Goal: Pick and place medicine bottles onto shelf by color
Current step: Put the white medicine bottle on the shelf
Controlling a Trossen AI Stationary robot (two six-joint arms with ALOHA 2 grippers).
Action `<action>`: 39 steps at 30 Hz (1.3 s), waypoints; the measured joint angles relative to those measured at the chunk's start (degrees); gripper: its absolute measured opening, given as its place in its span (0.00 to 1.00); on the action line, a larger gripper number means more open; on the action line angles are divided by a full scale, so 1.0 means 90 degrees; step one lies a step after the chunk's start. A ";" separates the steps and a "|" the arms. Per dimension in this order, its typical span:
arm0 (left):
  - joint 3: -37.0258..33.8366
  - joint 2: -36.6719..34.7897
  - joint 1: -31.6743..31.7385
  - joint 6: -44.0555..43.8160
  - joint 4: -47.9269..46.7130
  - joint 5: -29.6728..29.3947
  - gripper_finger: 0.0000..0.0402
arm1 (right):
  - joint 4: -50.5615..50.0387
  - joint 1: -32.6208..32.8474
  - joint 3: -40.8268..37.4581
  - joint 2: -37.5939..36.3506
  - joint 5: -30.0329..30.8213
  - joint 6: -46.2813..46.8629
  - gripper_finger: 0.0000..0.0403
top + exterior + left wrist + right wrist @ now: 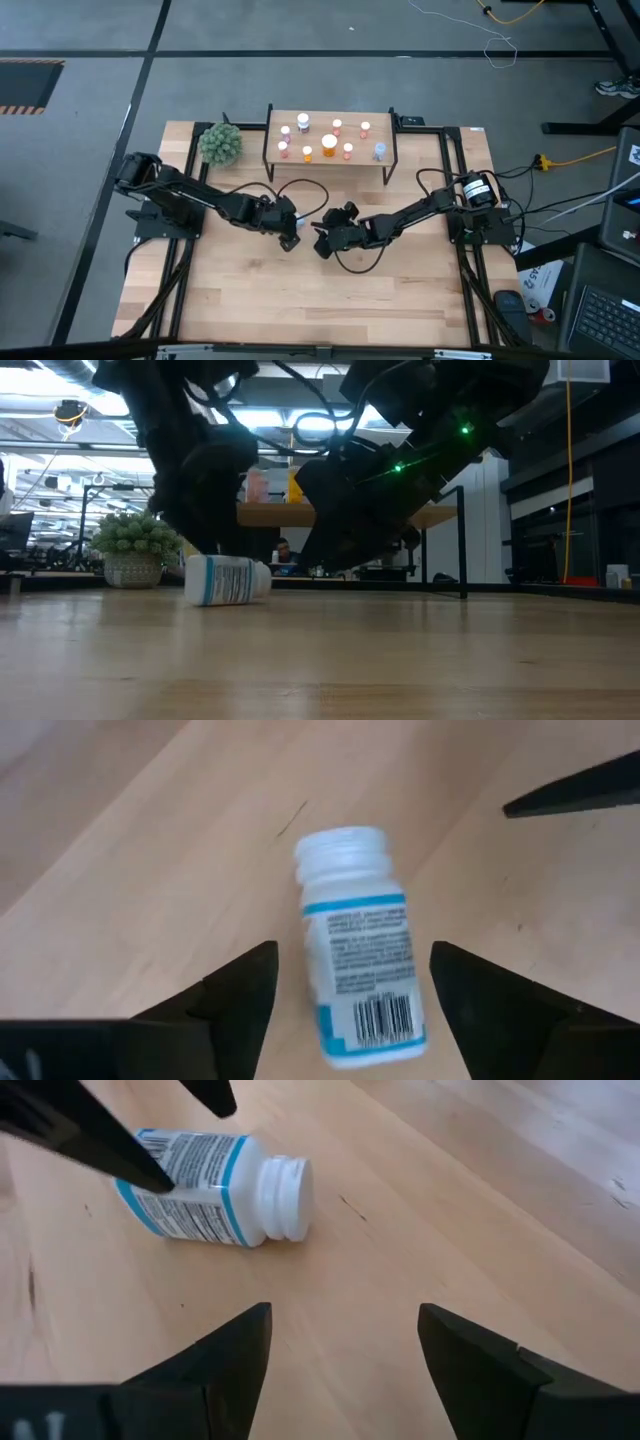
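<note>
A white medicine bottle (pixel 360 960) with a blue-edged label and a white cap lies on its side on the wooden tabletop, near the middle; it also shows in the low view (pixel 228 579) and the right wrist view (pixel 205 1175). My left gripper (pixel 350 990) is open just above it, one finger on either side of the bottle's body, with a gap showing at each side. My right gripper (pixel 345 1345) is open and empty a little to the bottle's right, pointing toward its cap end. The shelf (pixel 385 138) stands at the table's far side with several small bottles on it.
A green spiky plant ball (pixel 221 143) stands left of the shelf. Orange, white and pale blue bottles (pixel 329 139) stand on the shelf board. Both grippers (pixel 305 232) are close together at mid-table. Bare wood (pixel 320 300) lies toward the near edge.
</note>
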 joint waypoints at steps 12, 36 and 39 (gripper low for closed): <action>-0.0002 0.0422 0.0000 0.0019 0.0025 0.0001 0.65 | -0.0060 0.0000 0.0000 0.0001 0.0005 0.0006 0.63; 0.0440 -0.0238 -0.0018 0.0661 0.0043 -0.0742 0.36 | -0.0113 0.0676 0.0002 -0.1117 0.0138 -0.0149 0.63; 0.0735 -0.0612 -0.0118 0.1027 -0.0271 -0.1237 0.36 | -0.0315 0.0998 0.0003 -0.1587 0.0356 -0.0232 0.63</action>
